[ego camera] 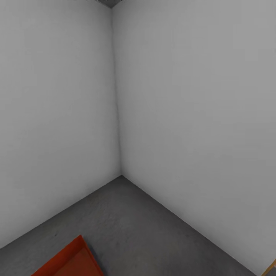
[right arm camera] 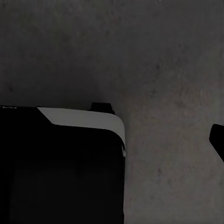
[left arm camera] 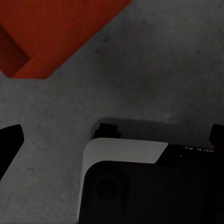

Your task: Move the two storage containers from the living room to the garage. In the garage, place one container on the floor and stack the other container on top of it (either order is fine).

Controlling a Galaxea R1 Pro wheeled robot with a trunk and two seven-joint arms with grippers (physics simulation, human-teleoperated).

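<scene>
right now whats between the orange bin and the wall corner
Only bare grey concrete floor in the head view: nothing lies between the orange-red storage container and the wall corner.

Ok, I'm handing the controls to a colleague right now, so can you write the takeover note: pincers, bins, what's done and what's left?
Pincers: only dark finger edges show in both wrist views, over bare concrete; whether each is open or shut cannot be told, and nothing shows between the fingers.
Bins: one orange-red ribbed plastic storage container sits on the dark grey concrete floor near the corner of the grey-white walls, at the robot's lower left; the left wrist camera sees it too.
Done: by the look of it, one bin is placed in the garage.
Left: the second bin is not located from here; it must be found and stacked on this one.
</scene>
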